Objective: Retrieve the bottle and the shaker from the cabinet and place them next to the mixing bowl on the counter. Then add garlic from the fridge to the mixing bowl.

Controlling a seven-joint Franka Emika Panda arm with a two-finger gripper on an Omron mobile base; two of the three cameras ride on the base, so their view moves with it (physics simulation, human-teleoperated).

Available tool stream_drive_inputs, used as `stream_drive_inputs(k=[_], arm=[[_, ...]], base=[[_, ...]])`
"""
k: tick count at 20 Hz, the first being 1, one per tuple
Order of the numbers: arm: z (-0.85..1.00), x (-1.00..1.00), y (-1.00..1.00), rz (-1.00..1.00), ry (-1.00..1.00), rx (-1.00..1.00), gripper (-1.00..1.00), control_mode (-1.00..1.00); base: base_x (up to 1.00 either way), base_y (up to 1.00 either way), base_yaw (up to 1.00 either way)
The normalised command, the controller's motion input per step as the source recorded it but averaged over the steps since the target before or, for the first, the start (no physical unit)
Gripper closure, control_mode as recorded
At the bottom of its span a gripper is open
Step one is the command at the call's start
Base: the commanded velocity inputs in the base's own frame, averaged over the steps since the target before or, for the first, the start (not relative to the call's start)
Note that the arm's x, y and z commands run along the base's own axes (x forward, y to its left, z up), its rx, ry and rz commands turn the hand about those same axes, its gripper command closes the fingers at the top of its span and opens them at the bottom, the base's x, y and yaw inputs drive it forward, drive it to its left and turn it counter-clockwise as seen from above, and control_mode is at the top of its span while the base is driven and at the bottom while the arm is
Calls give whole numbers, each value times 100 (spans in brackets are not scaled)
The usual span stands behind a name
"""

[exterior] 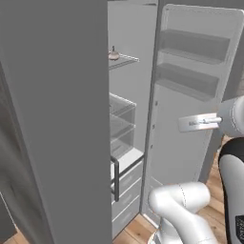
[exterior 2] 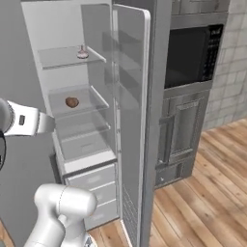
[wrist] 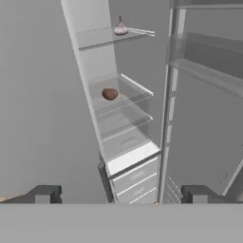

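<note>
no brand, label or writing can be read on anything here; the panel low on the robot's own body in the left base view carries marks too small to make out.

the fridge (exterior 2: pixel 29 159) is a tall flat grey slab, matte and plain; its right-hand door (exterior 2: pixel 131 120) stands swung open, showing a pale smooth interior with clear glass-like shelves and see-through drawers; the inner face of the door has two moulded shelf bins (exterior: pixel 193 45) of a dull grey translucent look; below the pale compartment sit grey drawer fronts (exterior 2: pixel 91 178) with a dark upright bar handle (exterior: pixel 116 178) at their edge.

the garlic (wrist: pixel 120 29) lies on the top clear shelf (wrist: pixel 102 38), near its front right part; it is a small whitish rounded bulb with a thin dark stem tip pointing up; on the shelf below rests a small brown rounded lump (wrist: pixel 109 94), dull and somewhat rough in tone.

the gripper (wrist: pixel 121 194) hangs in front of the open compartment, well apart from the garlic; its two dark blocky fingertips (wrist: pixel 43 194) stand wide apart with nothing between them.

to the right of the fridge, a dark glossy built-in microwave (exterior 2: pixel 190 55) sits above a grey cupboard (exterior 2: pixel 181 132) with a panelled door; the floor (exterior 2: pixel 202 193) is warm wood planking, and a pale grey tiled wall (exterior 2: pixel 231 62) shows at the far right.
</note>
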Motion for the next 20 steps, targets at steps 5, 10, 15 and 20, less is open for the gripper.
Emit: stream_drive_inputs(k=[5, 10, 15, 20], arm=[[0, 0, 0, 0, 0, 0, -100, 100], [0, 0, 0, 0, 0, 0, -100, 100], [0, 0, 0, 0, 0, 0, -100, 100], [0, 0, 0, 0, 0, 0, -100, 100]], base=[[51, -16, 22], [72, 1, 11], [87, 13, 0], [40, -8, 2]])
